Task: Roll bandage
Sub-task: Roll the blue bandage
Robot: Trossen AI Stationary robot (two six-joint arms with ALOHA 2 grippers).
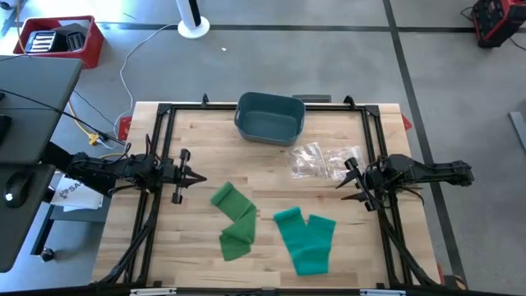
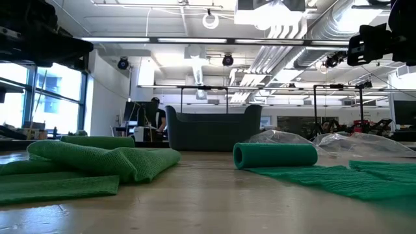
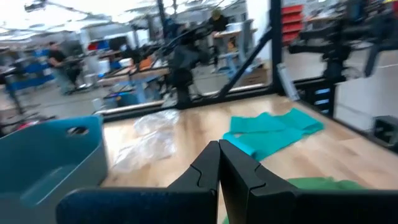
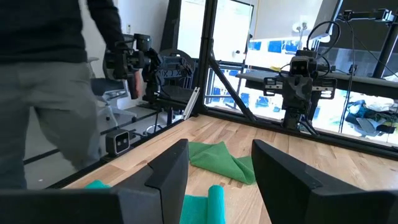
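1. Two green bandages lie on the wooden table (image 1: 271, 181), toward its front edge, well apart from both grippers.
2. Darker green bandage (image 1: 234, 222): crumpled and folded, left of centre in the high view. Long axis runs roughly from the table's middle toward the front edge, bent partway. Not rolled.
3. Teal-green bandage (image 1: 304, 238): right of the first, separated from it by a narrow strip of bare wood. Partly rolled; the roll (image 2: 275, 155) is a short cylinder lying on its side at the end farther from the front edge, its axis running across the table, left to right. The loose tail spreads from it toward the front edge and doubles back in a fold.
4. Left gripper (image 1: 200, 178): above the table's left side, fingers pressed together, nothing between them, pointing inward toward the centre.
5. Right gripper (image 1: 346, 182): above the right side, fingers spread apart, empty, pointing inward.
6. Blue bin (image 1: 269, 117) at the back edge, centre. Two crumpled clear plastic bags (image 1: 323, 161) between the bin and the right gripper.
7. Right wrist view: a person (image 4: 43, 87) stands beside the table.
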